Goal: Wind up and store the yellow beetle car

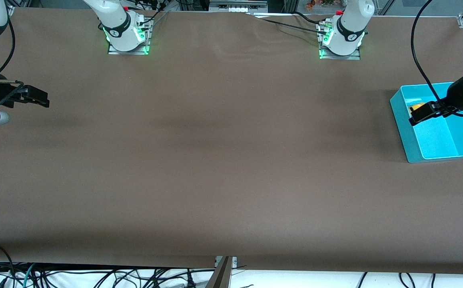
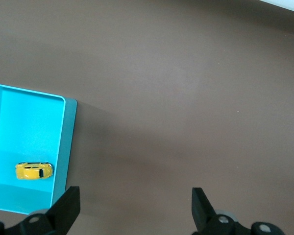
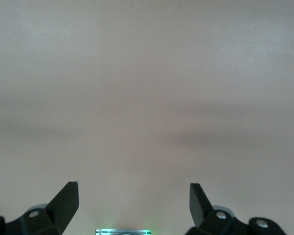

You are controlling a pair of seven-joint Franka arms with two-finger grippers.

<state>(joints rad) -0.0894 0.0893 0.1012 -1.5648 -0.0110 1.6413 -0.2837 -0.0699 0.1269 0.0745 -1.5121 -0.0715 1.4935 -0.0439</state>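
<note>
I have the left claw (image 1: 418,116) hanging over the cyan bin (image 1: 400,120) at the left arm's end of the surface (image 1: 223,160), fingers spread wide and holding nothing. From the left wrist view the two fingertips (image 2: 68,203) frame bare brown cloth, with the bin's rim just to one side of them, so I judge the claw sits above the bin's edge, not squarely over its middle. The yellow beetle car (image 2: 34,170) lies inside the bin, on its floor close to one inner wall and near a corner, apart from my fingers and below them; in the front view only a sliver of yellow shows past the claw. It looks to rest on its wheels, lengthwise along the short wall, though I cannot tell which way its nose points. Nothing else is in the bin that I can see. With the car already in the container and my claw empty above it, I read the storing as done, or else the car has yet to be lifted out for winding; the pictures alone do not settle which. The right claw (image 1: 35,98) waits over bare surface at the right arm's end, also spread wide and empty, well apart from the bin.
</note>
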